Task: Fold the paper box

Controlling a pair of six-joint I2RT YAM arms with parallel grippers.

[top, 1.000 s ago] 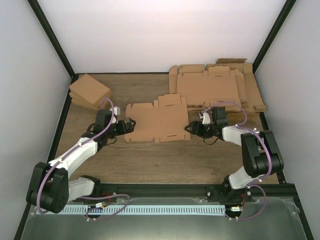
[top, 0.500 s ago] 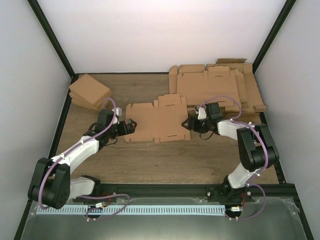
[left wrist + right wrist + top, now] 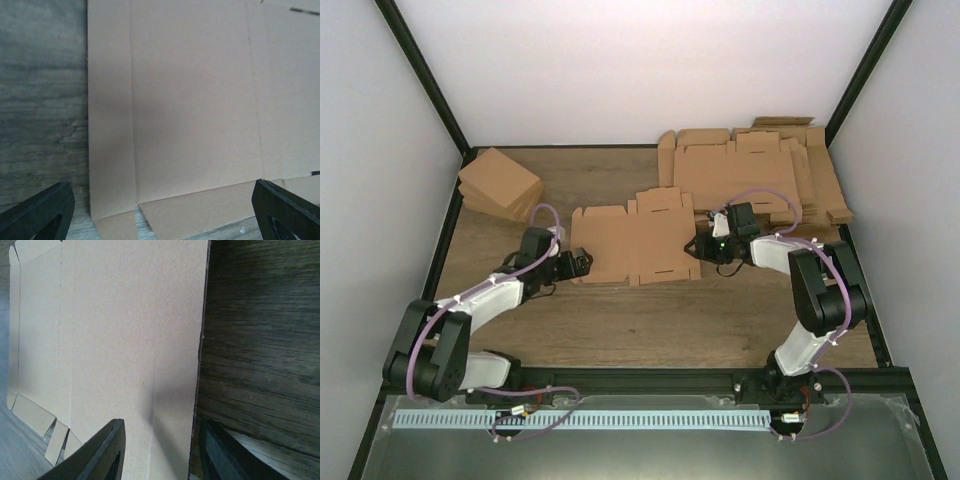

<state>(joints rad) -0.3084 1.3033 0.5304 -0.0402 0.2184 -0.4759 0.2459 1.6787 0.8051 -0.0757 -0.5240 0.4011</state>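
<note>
**A:** Starting close in, how do the two grippers stand?

**B:** The left gripper sits at the left edge of the paper box, with its jaws spread wide and released, holding nothing. The right gripper is at the opposite edge. Its jaws are apart and straddle the right-hand border of the cardboard without pinching it.

**A:** And the box itself?

**B:** It lies flat and unfolded on the wooden surface, between the two arms, with its creases showing.

**A:** What would make this step go well?

**B:** I'd judge the right jaws should clamp only the outer flap, short of the crease. Then they should lift along that crease while the left side pins the sheet so it cannot slide.

**A:** Anything further back to mind?

**B:** The stack of flat sheets lies just beyond the right gripper, so the lift should stay low and inward. The pile of folded boxes sits in the far-left corner, well apart.
</note>
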